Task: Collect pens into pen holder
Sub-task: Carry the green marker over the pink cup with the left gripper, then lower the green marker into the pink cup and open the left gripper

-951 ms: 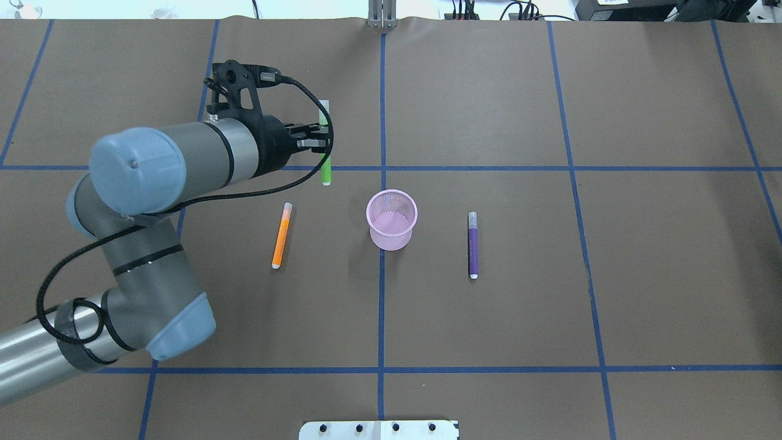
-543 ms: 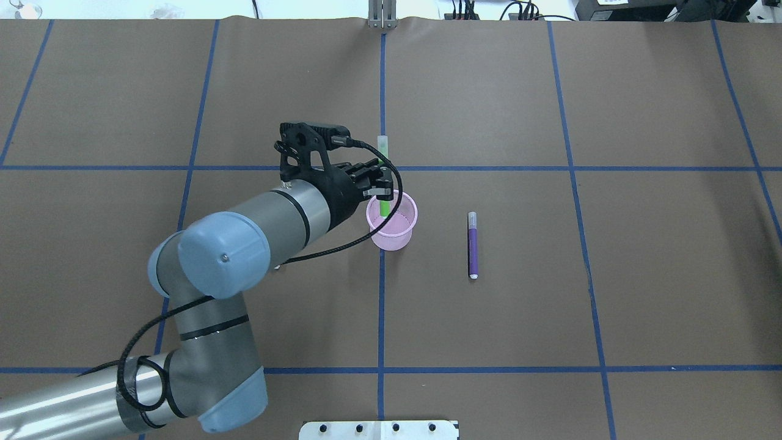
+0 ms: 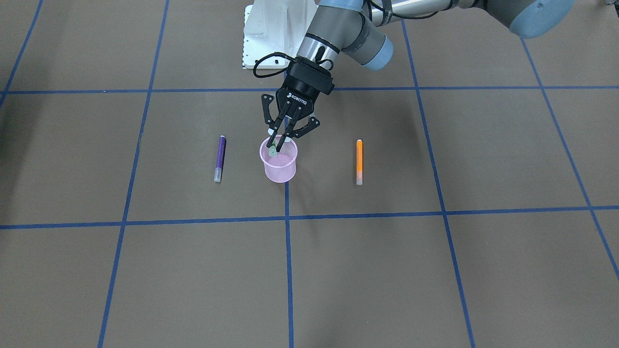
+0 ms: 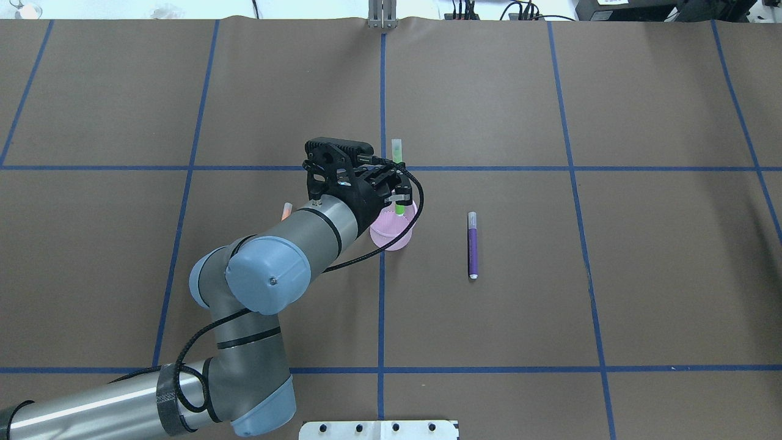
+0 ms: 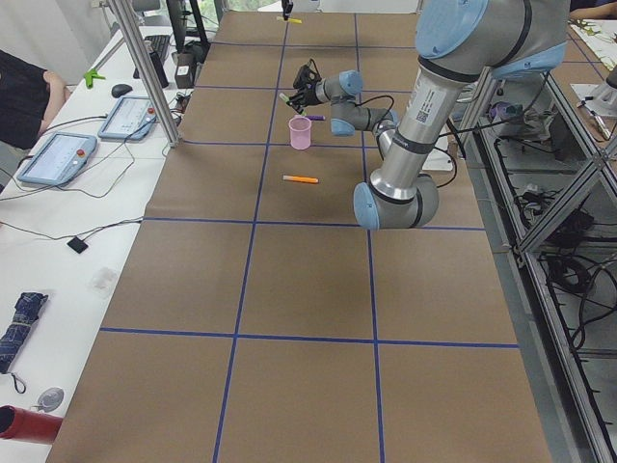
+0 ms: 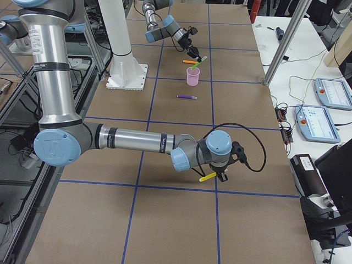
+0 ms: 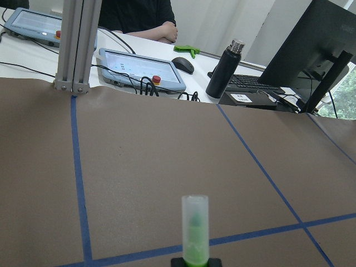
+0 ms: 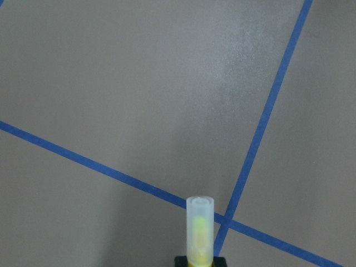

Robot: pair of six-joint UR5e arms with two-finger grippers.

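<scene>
The left gripper has its jaws drawn almost together, pinching the green pen by its shaft; the pen hangs tilted just over the mouth of the pink pen holder; the orange pen lies flat on the holder's robot-left side, the purple pen on its other side; well away from the holder, the right gripper clamps a yellow pen.

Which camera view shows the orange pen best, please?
The front-facing view: the orange pen lies whole and unobstructed. Overhead, the left arm hides all but its cap end; side views show it tiny; wrist cameras miss it.
</scene>
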